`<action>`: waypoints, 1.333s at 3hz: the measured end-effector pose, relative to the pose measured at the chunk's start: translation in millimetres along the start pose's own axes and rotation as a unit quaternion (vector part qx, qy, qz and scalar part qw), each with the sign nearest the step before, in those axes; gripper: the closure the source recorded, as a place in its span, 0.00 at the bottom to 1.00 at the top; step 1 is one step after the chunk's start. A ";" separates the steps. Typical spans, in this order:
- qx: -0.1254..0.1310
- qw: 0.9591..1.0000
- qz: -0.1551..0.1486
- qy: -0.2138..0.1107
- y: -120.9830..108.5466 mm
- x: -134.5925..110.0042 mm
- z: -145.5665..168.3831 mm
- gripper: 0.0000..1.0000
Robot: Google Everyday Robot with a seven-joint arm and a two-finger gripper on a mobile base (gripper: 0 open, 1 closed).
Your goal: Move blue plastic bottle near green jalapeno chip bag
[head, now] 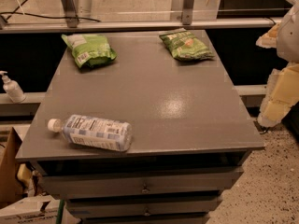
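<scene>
The blue plastic bottle [96,132] lies on its side near the front left corner of the grey table [154,97], with its white cap pointing left. The green jalapeno chip bag [186,45], olive green with a pale picture, lies at the back right of the table. My gripper [273,108] hangs off the table's right side, beyond its edge, well away from both the bottle and the bag and holding nothing that I can see.
A brighter lime-green bag [89,49] with white label patches lies at the back left. A small white pump bottle [12,87] stands on a ledge to the left. Drawers [145,186] sit below the table top. Cardboard boxes [9,171] stand at lower left.
</scene>
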State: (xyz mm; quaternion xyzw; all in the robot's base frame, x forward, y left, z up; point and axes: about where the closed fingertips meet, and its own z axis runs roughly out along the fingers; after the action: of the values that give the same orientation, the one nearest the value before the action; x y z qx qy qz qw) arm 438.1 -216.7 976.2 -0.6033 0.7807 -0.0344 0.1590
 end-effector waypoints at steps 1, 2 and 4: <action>0.000 1.000 0.000 0.000 0.0 -0.1 0.0 0.00; 0.001 1.000 -0.007 -0.016 9.5 -12.5 7.9 0.00; -0.025 0.995 -0.022 -0.096 53.5 -58.3 41.3 0.00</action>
State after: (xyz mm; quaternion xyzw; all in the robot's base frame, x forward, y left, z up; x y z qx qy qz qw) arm 413.2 -140.9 935.9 -0.6250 0.7488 0.0400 0.2171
